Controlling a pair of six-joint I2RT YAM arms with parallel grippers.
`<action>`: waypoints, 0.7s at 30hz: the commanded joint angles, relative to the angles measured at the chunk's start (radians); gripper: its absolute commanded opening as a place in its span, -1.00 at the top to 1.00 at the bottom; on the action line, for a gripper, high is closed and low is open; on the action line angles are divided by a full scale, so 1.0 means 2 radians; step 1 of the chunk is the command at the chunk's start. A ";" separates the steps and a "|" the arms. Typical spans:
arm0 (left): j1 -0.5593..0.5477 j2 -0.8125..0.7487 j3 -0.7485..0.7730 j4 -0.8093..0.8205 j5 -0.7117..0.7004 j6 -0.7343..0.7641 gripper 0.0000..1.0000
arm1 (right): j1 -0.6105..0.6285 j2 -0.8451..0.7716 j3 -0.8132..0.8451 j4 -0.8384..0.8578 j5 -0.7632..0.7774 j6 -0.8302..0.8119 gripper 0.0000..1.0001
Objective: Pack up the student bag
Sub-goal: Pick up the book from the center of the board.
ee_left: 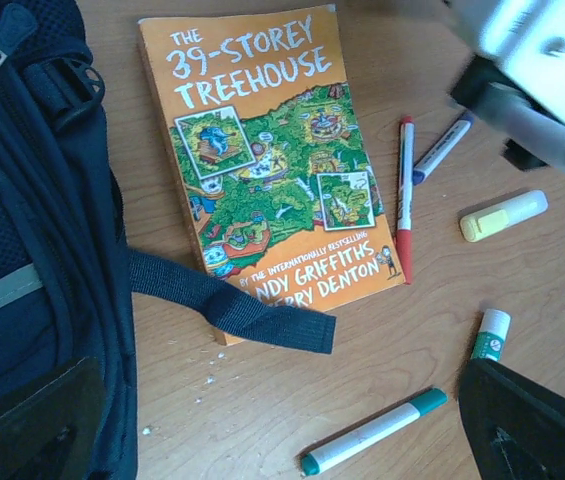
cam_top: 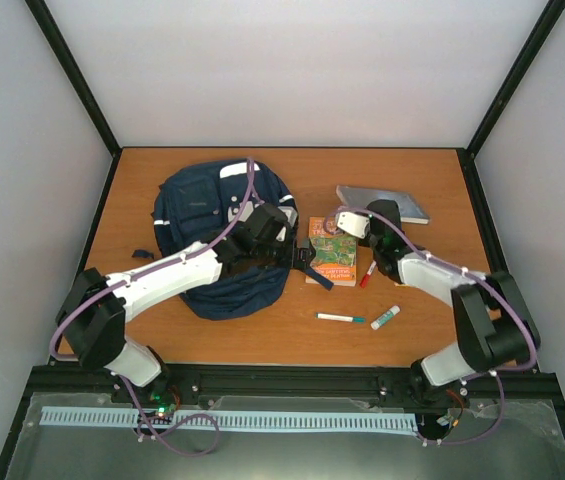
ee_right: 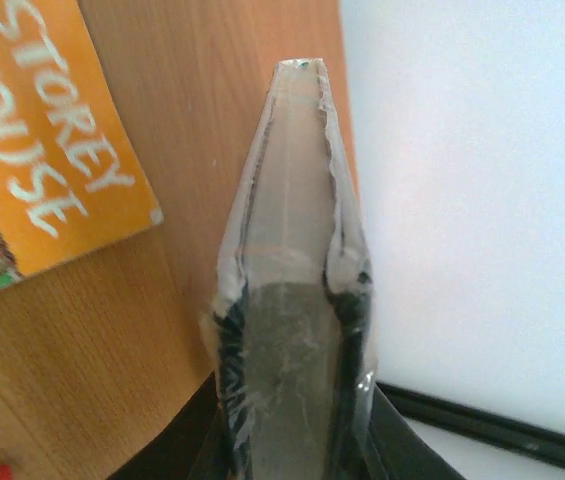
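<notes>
The navy student bag lies flat on the left of the table; its side fills the left of the left wrist view. One dark strap lies across the near corner of an orange paperback, which also shows in the top view. My left gripper hovers over the bag's right edge, open and empty, with its fingers wide apart. My right gripper is at the book's far edge. Its taped fingers are nearly closed.
A red pen, a blue pen, a yellow highlighter and a glue stick lie right of the book, and a green-capped marker lies in front of it. A grey tablet lies at the back right. Walls enclose the table.
</notes>
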 commanded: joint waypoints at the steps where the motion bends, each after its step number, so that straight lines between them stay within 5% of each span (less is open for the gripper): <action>1: -0.002 -0.019 0.010 -0.017 -0.018 0.001 -0.99 | 0.037 -0.080 -0.015 0.003 -0.017 0.007 0.94; 12: 0.002 -0.034 0.009 -0.032 -0.040 0.001 -0.99 | 0.200 -0.216 -0.117 -0.059 -0.001 -0.032 0.95; 21: 0.016 -0.026 0.007 -0.044 -0.050 -0.016 -0.99 | 0.274 -0.224 -0.168 -0.173 -0.051 -0.068 0.89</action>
